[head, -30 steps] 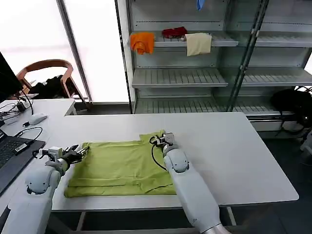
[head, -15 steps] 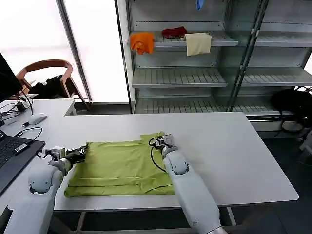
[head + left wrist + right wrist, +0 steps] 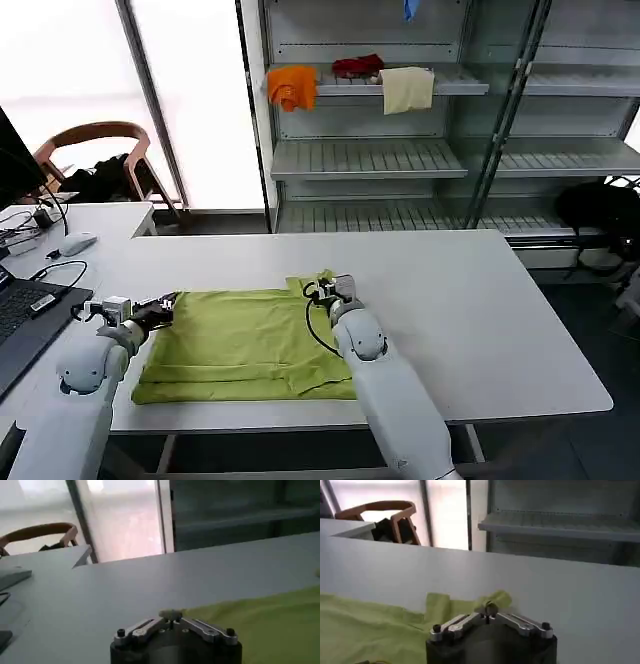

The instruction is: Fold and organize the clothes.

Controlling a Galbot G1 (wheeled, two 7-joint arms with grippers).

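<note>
Lying flat on the white table [image 3: 480, 300] is the lime T-shirt [image 3: 245, 340], spread out near the front edge, with one strip along its near side already turned over.

The left gripper [image 3: 165, 303] sits at the far left corner of the shirt. Its fingers are pressed together, and the green edge meets their tips in the left wrist view, so it looks like it is pinching the cloth.

The right gripper [image 3: 322, 288] sits at the far right corner, where a little flap of the shirt sticks up. Its fingers are pressed together too, with the cloth bunched at the tips, so it seems to hold that corner.

The step looks like a fold: both far corners get lifted and brought toward the near edge.

To do it well, both arms should rise together and go at the same speed. If one goes faster, the thin cloth will twist. They should lift just enough for the shirt to hang free, and keep it pulled gently tight between them. Then they lay the far edge down even with the near edge, so the sides match.
</note>
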